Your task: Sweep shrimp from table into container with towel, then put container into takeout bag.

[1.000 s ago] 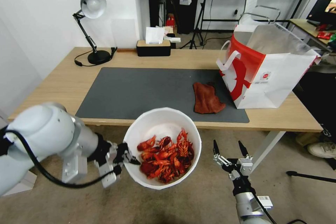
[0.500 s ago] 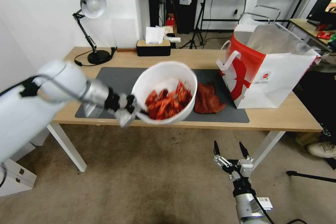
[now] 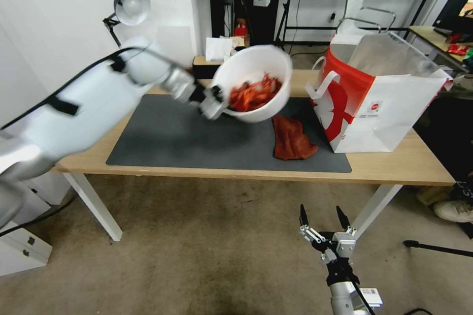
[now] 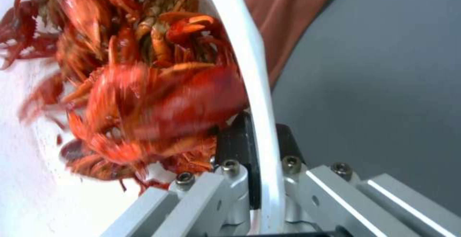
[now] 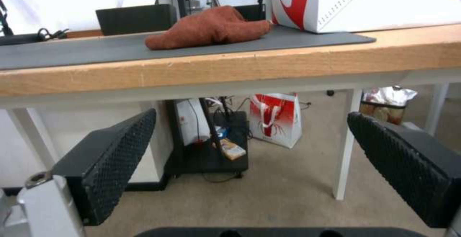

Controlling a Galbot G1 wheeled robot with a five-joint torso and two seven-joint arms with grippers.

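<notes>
Gripping the near-left rim of the bowl (image 3: 256, 83), the left claw (image 3: 215, 103) holds it in the air above the grey mat (image 3: 172, 133), over the far middle part of the table (image 3: 394, 162). The left wrist view shows how it grips: one black finger (image 4: 237, 147) sits inside the white wall (image 4: 250, 67) and the other outside, pinching the rim between them. The bowl is tilted, its open mouth turned toward the camera and to the left, and the red shrimp (image 3: 253, 94) lie heaped against its lower side; in the wrist view the pile (image 4: 144, 85) presses right up to the inner finger. The rust-brown towel (image 3: 291, 139) lies rumpled on the right part of the mat, below and just right of the lifted bowl, and its far right corner reaches close to the foot of the takeout bag (image 3: 384, 103). The bag stands upright at the right end of the table, its mouth open and its silver lining showing. A black tissue box (image 5: 137, 19) sits at the far edge of the table, partly hidden behind the bowl in the head view. The right claw (image 3: 322, 219) hangs low in front of the table's near edge, below the tabletop, with its two fingers (image 5: 115, 154) spread wide and nothing between them.
</notes>
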